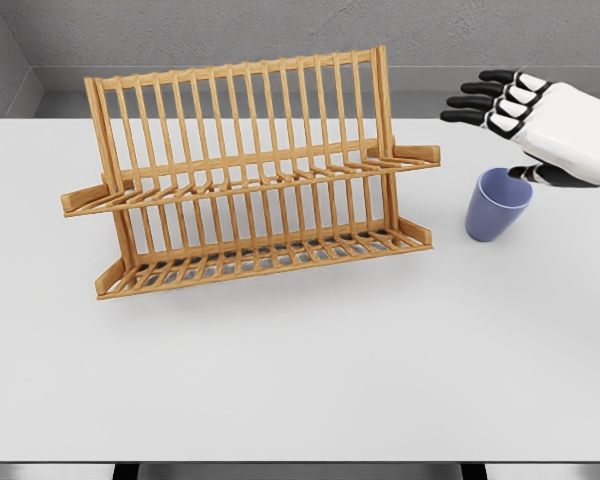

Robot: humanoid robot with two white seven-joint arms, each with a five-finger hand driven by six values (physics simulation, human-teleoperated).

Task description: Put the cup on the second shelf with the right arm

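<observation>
Head view. The right hand (540, 125) entered from the picture's right edge and hovered above the far right of the white table (300, 380), its black-tipped fingers (475, 101) spread and pointing left, clamped on nothing. The blue cup (497, 204) stood upright on the table just below and slightly left of that hand, mouth up and tilted a little toward it, its long axis close to vertical. The thumb tip appeared to sit at the cup's rim on the hand's side; I could not tell whether it touched. I judged the grasp not yet made: the hand needed to come down and close around the cup's wall from the right.

The left arm did not show, so the right hand was the only one near the cup.

The wooden rack (250, 180) stood well left of the cup, leaning back, built of thin vertical slats between two slatted tiers. Its upper shelf (280, 178) ran across at mid-height and ended in a short lip near the cup's side; the lower shelf (270, 262) rested on the table. I took the upper tier as the target, though that was my reading of the task.

The cup looked smooth, matte and slightly tapered toward its base, without a handle. The slats left open gaps, so I expected a narrow base to seat unevenly.
</observation>
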